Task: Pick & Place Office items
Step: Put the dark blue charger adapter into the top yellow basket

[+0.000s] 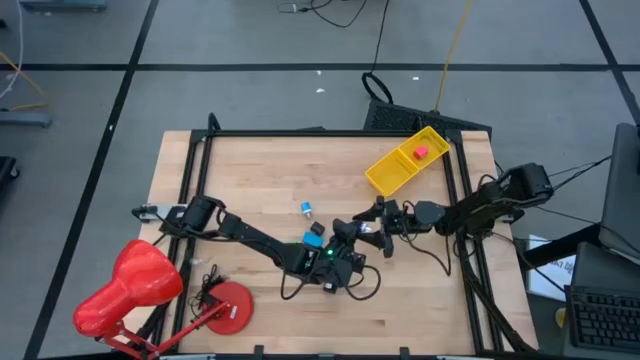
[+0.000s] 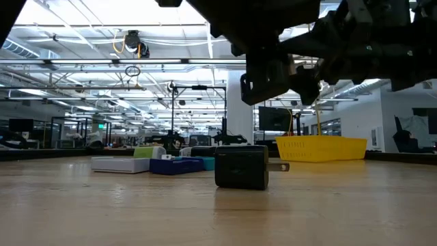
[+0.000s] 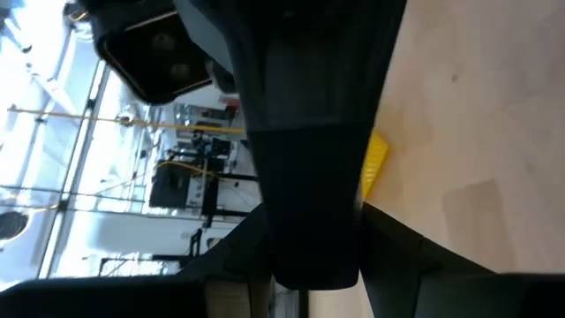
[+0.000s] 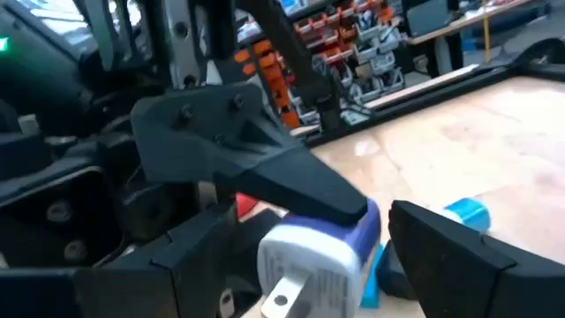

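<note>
Nearest the table's front edge, a black charger (image 2: 241, 166) sits flat on the wood with its prongs pointing toward the right edge, and nothing is touching it. At the front left corner the red lamp (image 1: 130, 290) lies with its round base on the table. Both arms meet above the middle of the table. The left gripper (image 1: 352, 243) reaches in from the left edge, its fingers partly apart, and one dark finger rests on top of a white and purple plug (image 4: 305, 265). The right gripper (image 1: 372, 228) comes from the right edge, and its fingers stand apart on either side of that plug, with a thin gap showing beside one of them. Just behind the grippers, toward the left, a teal piece (image 1: 315, 229) and a dark blue piece (image 1: 310, 240) lie close together on the wood. A little farther back is a small light-blue piece (image 1: 306, 208), on its own. From table height a flat white piece (image 2: 119, 164) and a green one (image 2: 143, 153) also show in that cluster. Farthest off, at the back right corner, the yellow tray (image 1: 385, 175) lies at an angle with a red piece (image 1: 420, 152) inside it.
</note>
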Controlling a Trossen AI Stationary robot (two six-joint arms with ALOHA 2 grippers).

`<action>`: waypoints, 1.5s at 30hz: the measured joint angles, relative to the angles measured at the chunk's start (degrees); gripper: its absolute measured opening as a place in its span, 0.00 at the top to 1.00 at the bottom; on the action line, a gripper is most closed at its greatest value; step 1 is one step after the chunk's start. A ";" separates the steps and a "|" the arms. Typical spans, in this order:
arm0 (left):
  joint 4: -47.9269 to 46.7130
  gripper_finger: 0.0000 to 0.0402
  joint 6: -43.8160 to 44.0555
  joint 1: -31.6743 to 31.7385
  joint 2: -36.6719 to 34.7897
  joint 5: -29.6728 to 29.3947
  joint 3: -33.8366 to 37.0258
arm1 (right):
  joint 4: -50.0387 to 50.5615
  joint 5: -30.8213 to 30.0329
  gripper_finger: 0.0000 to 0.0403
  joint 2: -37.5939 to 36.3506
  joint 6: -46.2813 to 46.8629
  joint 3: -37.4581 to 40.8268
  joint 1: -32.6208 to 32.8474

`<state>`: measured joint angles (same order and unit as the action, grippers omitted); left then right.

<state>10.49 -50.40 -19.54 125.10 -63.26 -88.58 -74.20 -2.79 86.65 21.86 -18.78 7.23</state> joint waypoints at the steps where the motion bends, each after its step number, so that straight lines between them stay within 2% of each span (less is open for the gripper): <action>1: 0.11 0.68 0.03 0.02 0.00 0.09 0.00 | 0.01 0.01 0.30 0.61 -0.05 -0.59 0.04; 11: -0.15 0.67 -0.37 0.01 0.00 -3.00 0.07 | 1.22 0.04 0.32 1.22 -1.25 -0.93 -0.02; 24: -1.91 0.64 3.79 -0.06 0.00 -2.60 0.07 | 1.49 1.15 0.66 1.24 -2.20 -0.89 -0.07; 29: -3.39 0.64 9.21 -0.08 0.00 -1.07 0.09 | 1.93 1.41 0.67 1.24 -1.91 -0.82 -0.06; 36: -2.93 0.50 18.64 -1.06 0.00 -0.84 0.09 | 1.84 1.80 0.68 1.03 -5.37 -0.52 0.02; 40: -3.17 0.45 19.71 -2.47 -0.01 -3.79 0.13 | 0.52 1.52 0.68 0.96 -5.14 0.39 -0.39; 45: -6.07 0.42 21.53 -3.71 -1.19 -1.72 0.15 | -1.86 1.29 0.68 0.96 -4.60 2.12 -0.97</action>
<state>4.42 -28.87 -23.25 123.90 -64.98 -88.42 -76.07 -1.50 87.61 17.27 -16.66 6.26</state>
